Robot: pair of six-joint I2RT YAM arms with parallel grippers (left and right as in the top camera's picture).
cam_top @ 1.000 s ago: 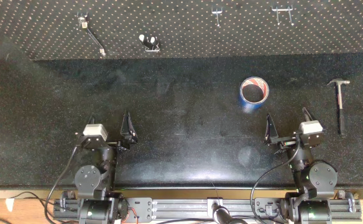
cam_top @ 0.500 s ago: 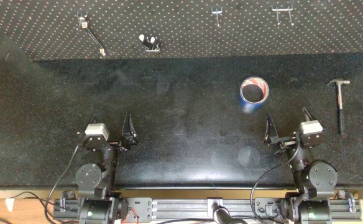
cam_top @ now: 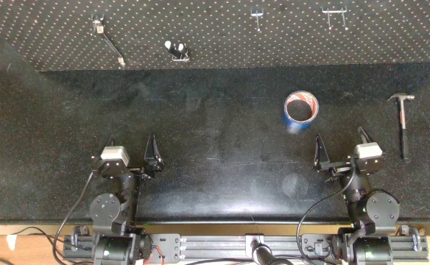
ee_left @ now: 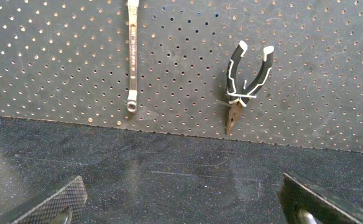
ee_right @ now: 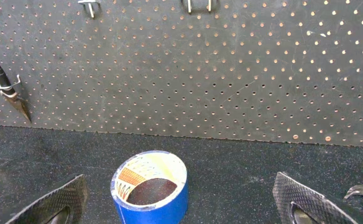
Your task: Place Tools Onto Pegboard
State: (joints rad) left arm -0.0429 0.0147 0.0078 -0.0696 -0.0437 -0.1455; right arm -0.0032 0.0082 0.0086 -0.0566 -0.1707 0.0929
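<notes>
Right pincer (cam_top: pixel 339 135) near hammer (cam_top: pixel 403 126), seemingly head-to-pegboard (cam_top: pixel 215 33).

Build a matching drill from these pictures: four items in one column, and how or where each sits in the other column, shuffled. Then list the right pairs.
Items
1. silver metal wrench
2. pliers with black-and-white handles
3. blue roll of tape
4. hammer with a black handle

Places
A. lies flat near the right end of the black table
B. hangs on the black pegboard, nose down
C. sits on the table, hole facing up
D. hangs on the pegboard, ring end down

Pairs: 1-D, 2-B, 3-C, 4-A
</notes>
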